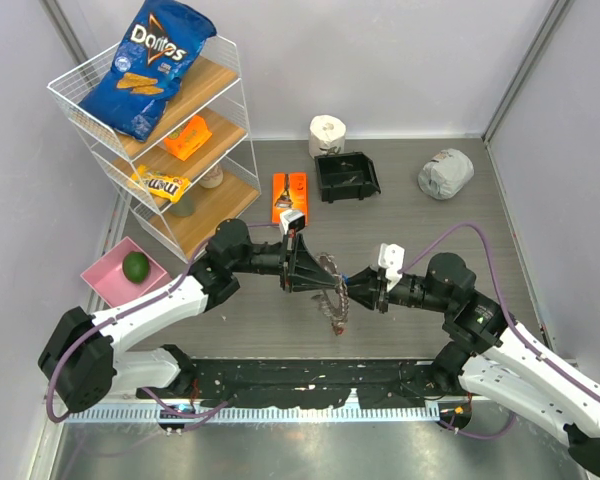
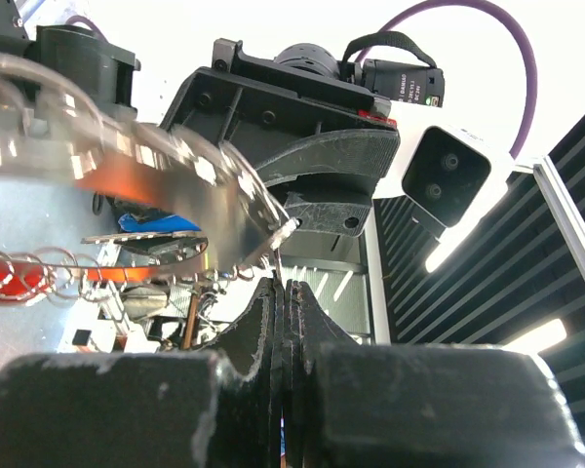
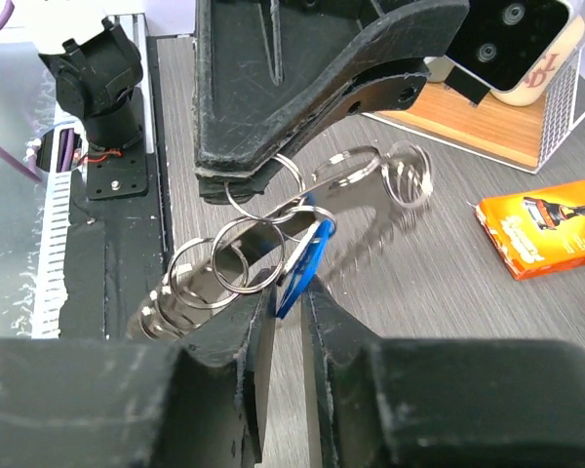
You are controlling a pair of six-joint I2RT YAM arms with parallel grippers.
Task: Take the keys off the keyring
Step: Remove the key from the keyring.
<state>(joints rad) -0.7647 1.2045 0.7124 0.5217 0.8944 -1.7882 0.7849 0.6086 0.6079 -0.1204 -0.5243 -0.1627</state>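
Keyring (image 1: 336, 296): mid-frame in top view, held aloft between both grippers; judged light, stiff, slick.
Left gripper (image 2: 284, 292): fingers pressed together, pinching the ring.
Right gripper (image 3: 288, 297): fingers narrowly parted, flanking blue key (image 3: 307, 255); grip unconfirmed.
Hold point: plastic head, likely least slippery.

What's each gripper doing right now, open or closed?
Left gripper: closed on the thin silver metal keyring.
Right gripper: jaws around blue plastic-headed key; grip cannot be told.
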